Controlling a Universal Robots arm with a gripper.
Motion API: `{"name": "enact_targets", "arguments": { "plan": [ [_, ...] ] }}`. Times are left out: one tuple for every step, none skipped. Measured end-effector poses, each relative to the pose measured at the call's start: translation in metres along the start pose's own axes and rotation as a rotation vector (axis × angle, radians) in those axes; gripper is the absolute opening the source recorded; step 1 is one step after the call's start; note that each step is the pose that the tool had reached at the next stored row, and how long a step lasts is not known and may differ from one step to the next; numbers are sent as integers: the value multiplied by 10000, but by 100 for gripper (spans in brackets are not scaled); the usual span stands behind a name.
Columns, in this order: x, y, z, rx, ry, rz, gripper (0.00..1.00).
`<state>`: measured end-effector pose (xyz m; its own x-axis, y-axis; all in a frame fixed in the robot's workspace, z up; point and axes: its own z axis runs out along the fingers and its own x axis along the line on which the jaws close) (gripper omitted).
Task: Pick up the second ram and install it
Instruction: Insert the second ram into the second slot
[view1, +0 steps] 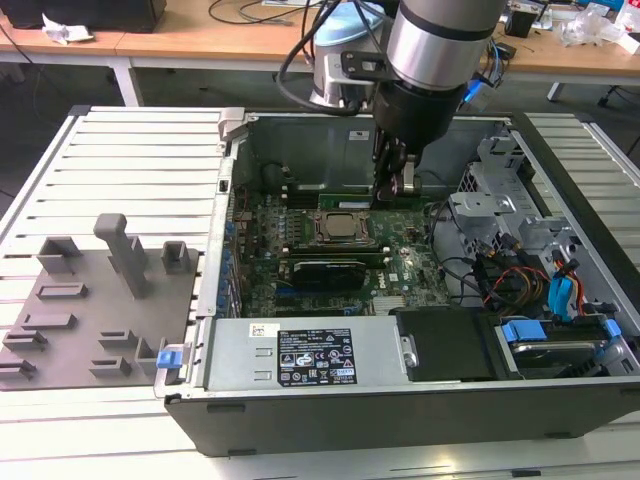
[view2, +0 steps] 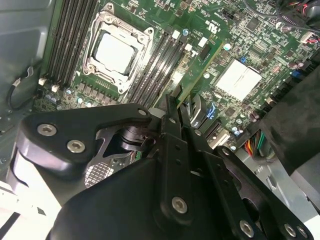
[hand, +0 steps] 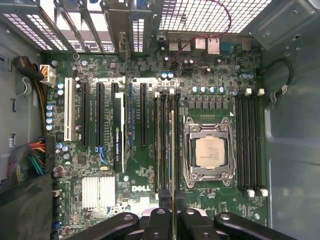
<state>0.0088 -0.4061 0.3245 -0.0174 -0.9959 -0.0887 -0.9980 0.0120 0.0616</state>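
A black label (view1: 314, 357) on the grey cover (view1: 230, 365) carries white print and a row of small marks, too small to read. Just beside it is a white barcode sticker (view1: 262, 332), also unreadable. In the first wrist view a white maker's logo (hand: 140, 188) stands on the motherboard (hand: 135, 175), and white lettering (hand: 118, 137) runs along a black card (hand: 118, 105).

One off-arm camera, two wrist cameras.
The exterior view looks down into the case (view1: 400, 415) from its near side, well back. Both wrist views hang close over the board (hand: 145, 165), the first square-on, the second tilted past the gripper (view2: 177, 102); all share the socket (view1: 340, 228).
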Motion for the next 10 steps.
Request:
{"name": "enact_targets", "arguments": {
  "plan": [
    [1,0,6,0,-1,0,14],
    [1,-1,12,0,0,0,14],
    [2,-1,18,0,1,0,14],
    [3,-2,30,0,1,0,14],
    [4,-2,41,0,1,0,14],
    [5,-3,54,0,1,0,14],
    [6,-4,68,0,1,0,14],
    [7,-5,80,-1,1,0,14],
    [10,-7,105,0,1,0,14],
    [10,-7,116,0,0,0,14]
  ]
}}
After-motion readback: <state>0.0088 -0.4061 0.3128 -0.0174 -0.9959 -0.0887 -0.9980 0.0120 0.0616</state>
